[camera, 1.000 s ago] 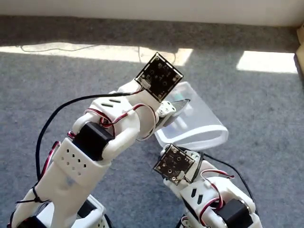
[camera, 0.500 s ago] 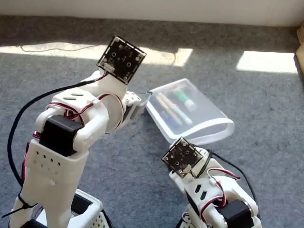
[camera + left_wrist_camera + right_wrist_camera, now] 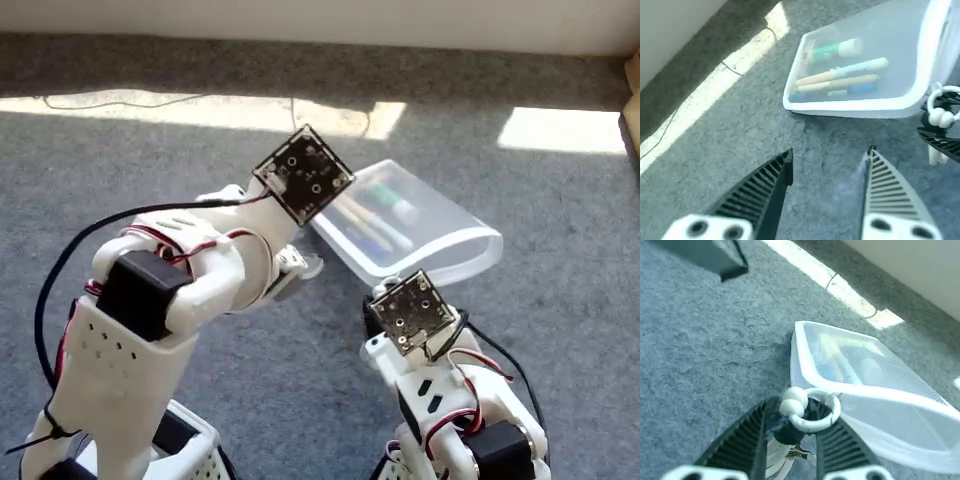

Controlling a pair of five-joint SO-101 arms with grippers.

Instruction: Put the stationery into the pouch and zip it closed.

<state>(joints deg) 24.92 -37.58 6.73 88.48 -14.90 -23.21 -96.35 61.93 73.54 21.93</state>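
Grey carpet (image 3: 560, 230) lies under pouch (image 3: 440, 235), pens (image 3: 840, 80) inside. Zip pull (image 3: 816, 410) at pouch end is pinched by R gripper (image 3: 796, 416). L gripper (image 3: 829, 151), jaws spread, near pouch: its corner should be clamped before zip is drawn.

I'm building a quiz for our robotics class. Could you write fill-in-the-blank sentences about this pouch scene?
1. The pens and markers lie ____ the translucent white plastic pouch.
2. The left tool hangs over the grey carpet with its jaws ____.
3. The right tool is ____ on the white pull ring of the zip.

Missing words: inside; open; shut.
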